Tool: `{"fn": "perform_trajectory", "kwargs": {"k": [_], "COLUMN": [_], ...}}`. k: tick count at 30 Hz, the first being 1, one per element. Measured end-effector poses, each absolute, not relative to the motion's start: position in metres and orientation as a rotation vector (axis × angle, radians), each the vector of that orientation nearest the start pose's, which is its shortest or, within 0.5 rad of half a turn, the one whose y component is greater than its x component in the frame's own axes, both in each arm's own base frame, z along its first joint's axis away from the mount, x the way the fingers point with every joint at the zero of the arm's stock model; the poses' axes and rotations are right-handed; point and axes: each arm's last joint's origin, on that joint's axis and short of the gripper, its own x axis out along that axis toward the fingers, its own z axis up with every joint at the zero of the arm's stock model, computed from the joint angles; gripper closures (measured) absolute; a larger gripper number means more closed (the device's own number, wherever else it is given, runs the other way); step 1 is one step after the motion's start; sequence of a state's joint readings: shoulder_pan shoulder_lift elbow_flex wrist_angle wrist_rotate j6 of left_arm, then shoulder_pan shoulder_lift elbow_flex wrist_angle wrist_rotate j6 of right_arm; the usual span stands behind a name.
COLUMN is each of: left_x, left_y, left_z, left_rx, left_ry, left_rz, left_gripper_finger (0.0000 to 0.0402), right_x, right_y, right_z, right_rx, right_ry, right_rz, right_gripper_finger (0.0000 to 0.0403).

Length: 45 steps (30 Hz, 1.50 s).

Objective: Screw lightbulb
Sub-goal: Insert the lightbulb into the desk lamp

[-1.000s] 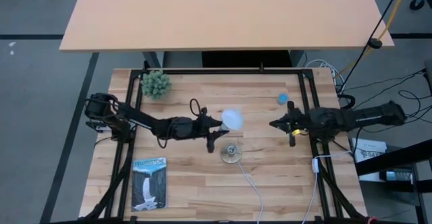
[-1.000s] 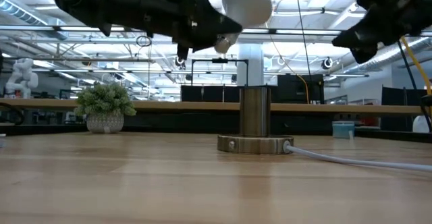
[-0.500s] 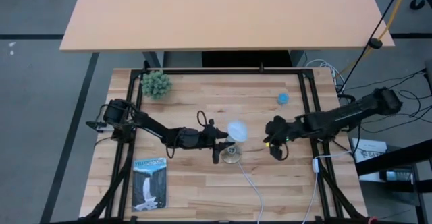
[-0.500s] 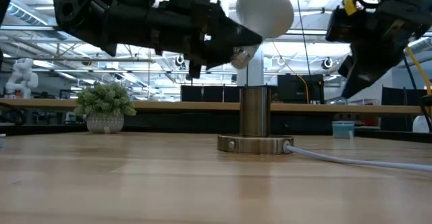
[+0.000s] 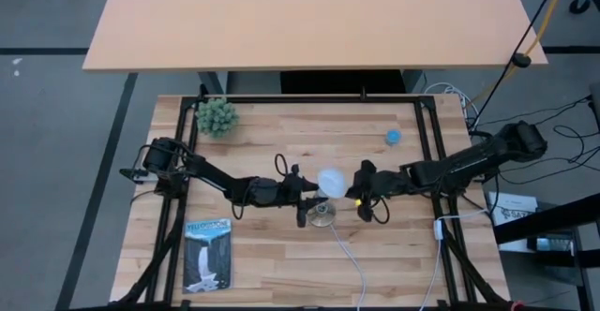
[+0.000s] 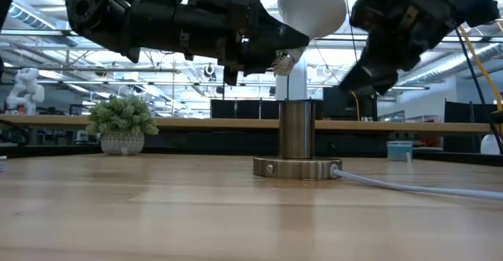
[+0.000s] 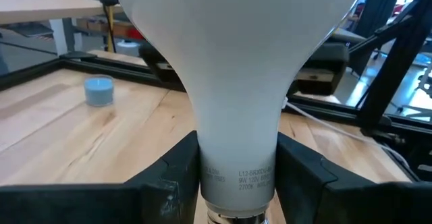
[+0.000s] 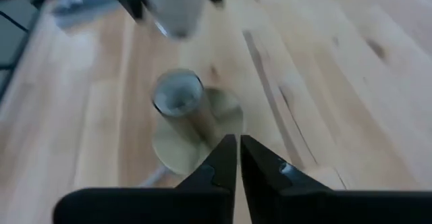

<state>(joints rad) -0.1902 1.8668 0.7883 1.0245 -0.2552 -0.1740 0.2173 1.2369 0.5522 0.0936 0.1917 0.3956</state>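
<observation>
Two grippers are hovering above the socket (image 5: 322, 215) at mid-table. The left gripper (image 5: 307, 190) is clamping the lightbulb (image 5: 329, 180) by its narrow neck between both fingers (image 7: 174, 173), holding it in the air just above the socket's upright metal tube, tilted with the dome up. The right gripper (image 5: 359, 185) is hanging just beside the dome, its fingers (image 8: 217, 166) nearly touching each other and gripping nothing.

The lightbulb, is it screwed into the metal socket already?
No, in the low view the lightbulb hangs above the socket, pinched in the left gripper's fingers.
</observation>
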Motion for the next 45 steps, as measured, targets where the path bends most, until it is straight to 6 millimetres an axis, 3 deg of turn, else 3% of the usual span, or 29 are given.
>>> {"fn": "perform_trajectory", "kwargs": {"k": [10, 18, 29, 45], "left_x": [0.356, 0.355, 0.355, 0.361], "left_y": [-0.061, -0.061, -0.061, -0.069], "left_z": [0.162, 0.152, 0.152, 0.158], "left_rx": [-0.081, -0.057, -0.056, -0.077], "left_ry": [0.060, 0.163, 0.165, 0.191], "left_rz": [0.058, 0.060, 0.059, 0.045], "left_gripper_finger": [0.0248, 0.0248, 0.0248, 0.0248], "right_x": [0.239, 0.238, 0.237, 0.235], "right_y": [0.047, 0.047, 0.048, 0.057], "right_z": [0.195, 0.200, 0.212, 0.212], "right_rx": [0.153, 0.122, 0.122, 0.155], "right_ry": [0.521, 0.496, 0.414, 0.424], "right_rz": [-0.065, -0.046, -0.023, 0.053], "right_gripper_finger": [0.0313, 0.0286, 0.0273, 0.0273]}}
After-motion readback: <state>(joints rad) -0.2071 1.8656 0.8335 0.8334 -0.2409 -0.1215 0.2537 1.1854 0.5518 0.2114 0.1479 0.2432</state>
